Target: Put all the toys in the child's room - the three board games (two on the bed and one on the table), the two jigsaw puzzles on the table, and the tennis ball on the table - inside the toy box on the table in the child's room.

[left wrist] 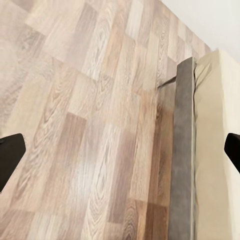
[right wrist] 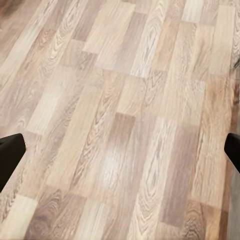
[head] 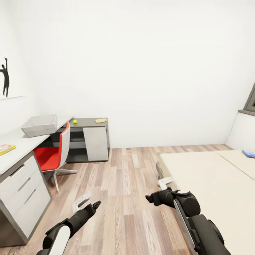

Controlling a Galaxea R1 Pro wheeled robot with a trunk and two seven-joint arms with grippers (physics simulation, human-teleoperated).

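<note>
With both grippers' jaws spread and empty, careless driving could knock the red swivel chair point(head: 53, 156) beside the pale grey flared-rim toy box point(head: 39, 125).

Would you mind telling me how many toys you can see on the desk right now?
3: a tennis ball and a slim yellow box on the far dark wing, and a colourful puzzle slab at the near left edge. Others may be hidden inside the grey bin.
</note>
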